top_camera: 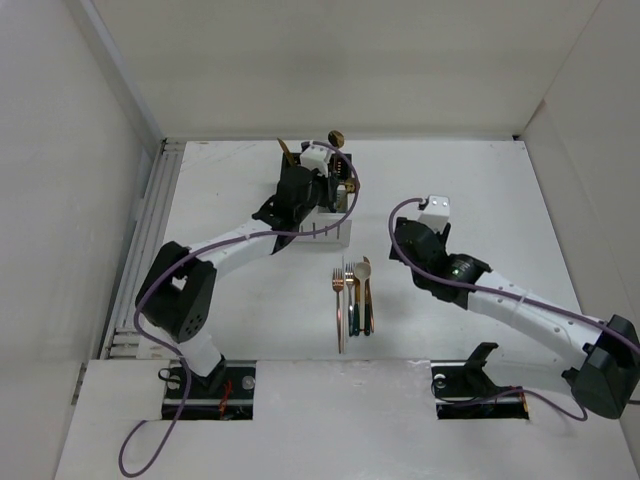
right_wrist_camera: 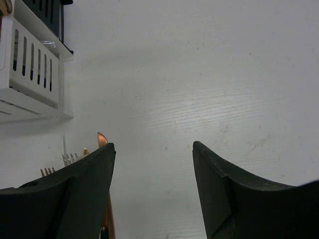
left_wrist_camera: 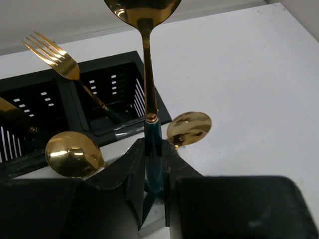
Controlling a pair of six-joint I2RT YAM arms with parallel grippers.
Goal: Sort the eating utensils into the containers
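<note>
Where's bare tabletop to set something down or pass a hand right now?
Free: far-right table beyond the right gripper; far-left corner beside the black container; near strip between left arm and loose utensils. Crowded: around it and the white container, where the left gripper holds a spoon; narrow gap from utensils to the open right gripper.

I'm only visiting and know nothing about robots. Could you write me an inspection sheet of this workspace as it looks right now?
Surface: white table, lightly scuffed.
Job's things: black holder with a fork standing in it; white holder beside it, nearer the arms; loose utensils lying side by side mid-table.
Clutter: nothing seen.
Grippers: left gripper shut on a spoon by its teal handle, above the holders; right gripper open and empty, over the table.
Cables: purple cables run along both arms.
Surroundings: white walls on three sides; slotted rail at the table's left edge.
</note>
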